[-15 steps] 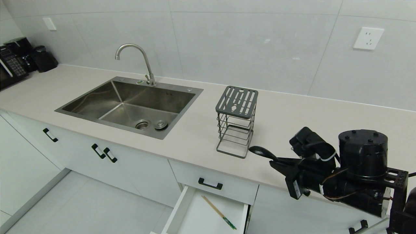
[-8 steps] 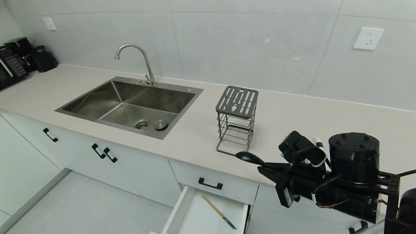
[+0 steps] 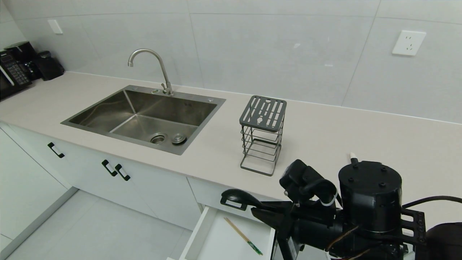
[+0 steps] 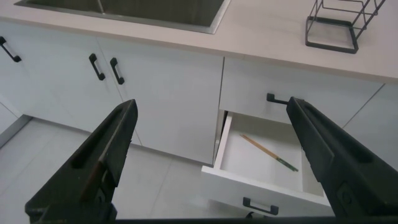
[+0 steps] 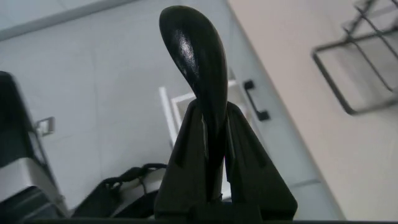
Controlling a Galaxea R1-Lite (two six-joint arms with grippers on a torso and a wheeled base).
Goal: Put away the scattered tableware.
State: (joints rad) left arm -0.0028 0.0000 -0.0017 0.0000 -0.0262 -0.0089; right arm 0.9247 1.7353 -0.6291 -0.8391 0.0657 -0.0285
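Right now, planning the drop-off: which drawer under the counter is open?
The lower drawer, pulled out beneath the shut drawer with the black handle; chopsticks lie inside.

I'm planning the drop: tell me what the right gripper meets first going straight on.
Likely nothing near: the right gripper, shut on the black spoon, points along the cabinet fronts, over the open drawer, toward floor. Depth is unclear; the spoon tip could brush the upper drawer's handle.
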